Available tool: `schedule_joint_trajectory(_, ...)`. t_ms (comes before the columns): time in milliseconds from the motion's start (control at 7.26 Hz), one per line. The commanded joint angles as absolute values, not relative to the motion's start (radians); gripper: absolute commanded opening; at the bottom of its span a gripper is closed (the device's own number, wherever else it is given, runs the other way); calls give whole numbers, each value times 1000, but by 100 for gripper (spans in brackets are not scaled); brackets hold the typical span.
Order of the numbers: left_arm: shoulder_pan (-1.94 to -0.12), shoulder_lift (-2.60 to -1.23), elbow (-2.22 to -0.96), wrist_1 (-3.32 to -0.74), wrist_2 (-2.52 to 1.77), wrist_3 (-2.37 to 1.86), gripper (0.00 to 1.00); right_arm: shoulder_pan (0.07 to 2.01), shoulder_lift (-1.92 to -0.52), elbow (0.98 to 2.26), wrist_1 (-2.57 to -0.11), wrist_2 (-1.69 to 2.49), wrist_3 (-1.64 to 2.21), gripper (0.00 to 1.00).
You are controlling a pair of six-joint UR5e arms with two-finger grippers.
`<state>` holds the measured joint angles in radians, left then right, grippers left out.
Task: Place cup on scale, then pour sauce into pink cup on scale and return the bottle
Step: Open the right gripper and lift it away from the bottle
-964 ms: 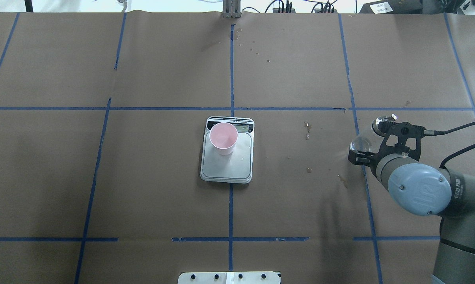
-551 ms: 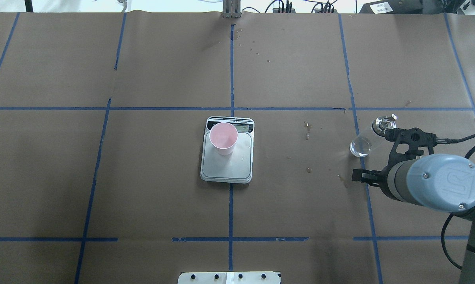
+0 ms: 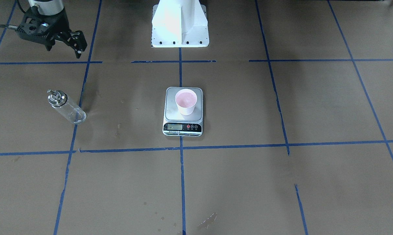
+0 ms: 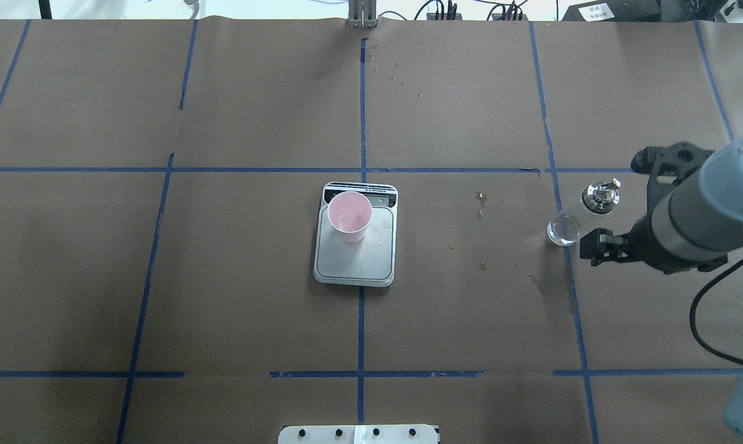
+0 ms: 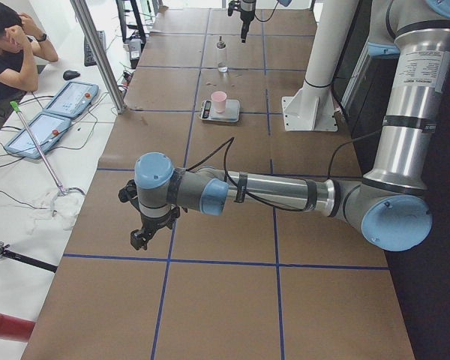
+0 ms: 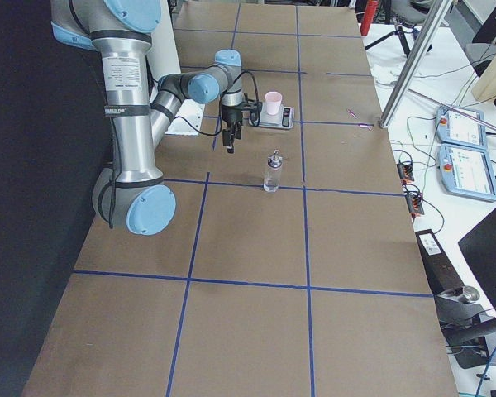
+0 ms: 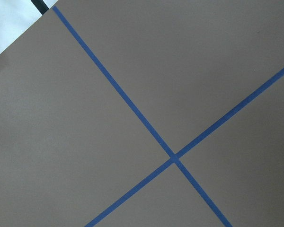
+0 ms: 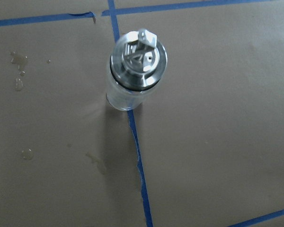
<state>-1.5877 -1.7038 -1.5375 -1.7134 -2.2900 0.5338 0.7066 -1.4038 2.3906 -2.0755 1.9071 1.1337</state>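
Pink cup point(image 3: 186, 101) upright on the scale point(image 4: 353, 262) at mid-bench point(image 3: 281, 182), clear bottle point(image 3: 67, 107) standing on a blue tape line well to the robot's right, right hand point(image 3: 63, 48) released, near the bottle without touching, left hand point(image 5: 140, 238) far off, grip open

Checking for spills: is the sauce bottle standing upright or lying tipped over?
Upright. In the exterior right view the bottle stands on its base with its metal-topped end pointing straight up.

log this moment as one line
pale pink cup: upright on silver digital scale | clear silver-collared bottle: upright on table, free | right gripper: open, apart from bottle
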Motion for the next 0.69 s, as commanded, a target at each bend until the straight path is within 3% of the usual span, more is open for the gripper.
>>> schedule_joint_trajectory(0,-1588,-1706,-1543,-1713,-2290,534,100,921,-1286,2382,-2276,2035,834,100)
schedule_joint_trajectory(275,-1588,-1710,-1543,-1713,-2290,534,100,1131,-1279,2326,-2312,2177,534,100)
schedule_joint_trajectory(551,-1588,-1712,-1543,-1712,-2290,534,100,1335,-1282,2182,-2307,2253,170,100)
